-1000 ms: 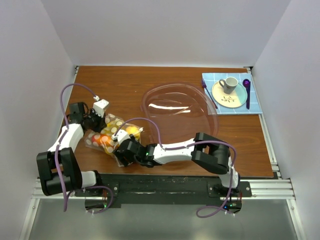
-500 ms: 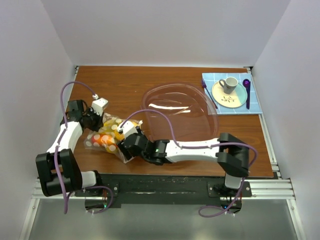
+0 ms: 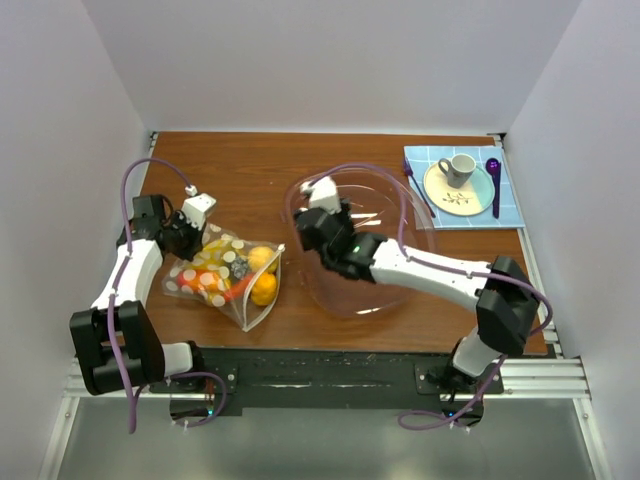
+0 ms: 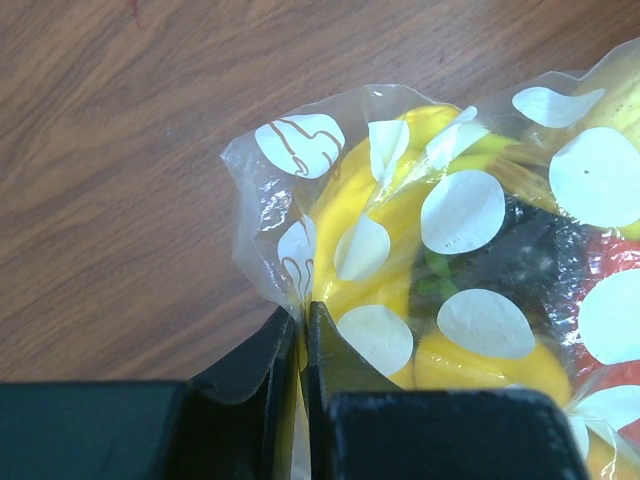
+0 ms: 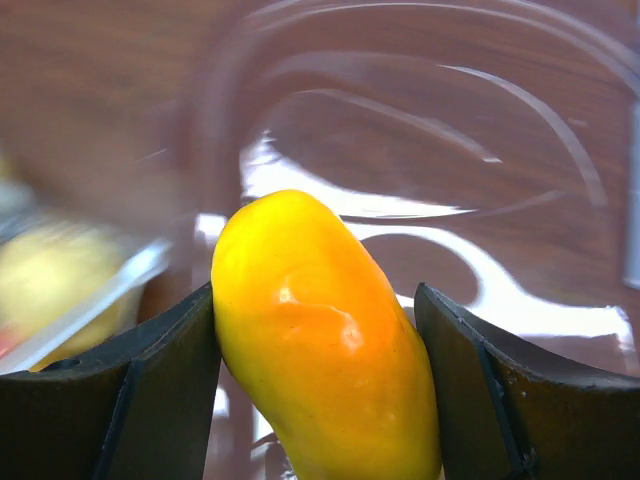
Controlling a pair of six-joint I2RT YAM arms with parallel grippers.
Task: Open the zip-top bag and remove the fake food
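Got the left gripper (image 4: 302,318) squeezed narrow on a corner of the zip-top bag (image 4: 300,150), thin plastic pinched flat between the jaws. Can see the rest of the bag lying on the wooden table (image 3: 230,175) straight out ahead of those fingers, mouth gaping at the end away from them. Plenty of fake food (image 3: 232,278) inside: a banana (image 4: 380,220) right past the fingertips, round orange pieces (image 3: 264,290) down by the opening. Over on the right gripper (image 5: 320,385), holding a yellow-orange fruit (image 5: 310,330) snug between both fingers, hanging over the pink-tinted clear bowl (image 5: 450,130), bag off to its left, well apart.
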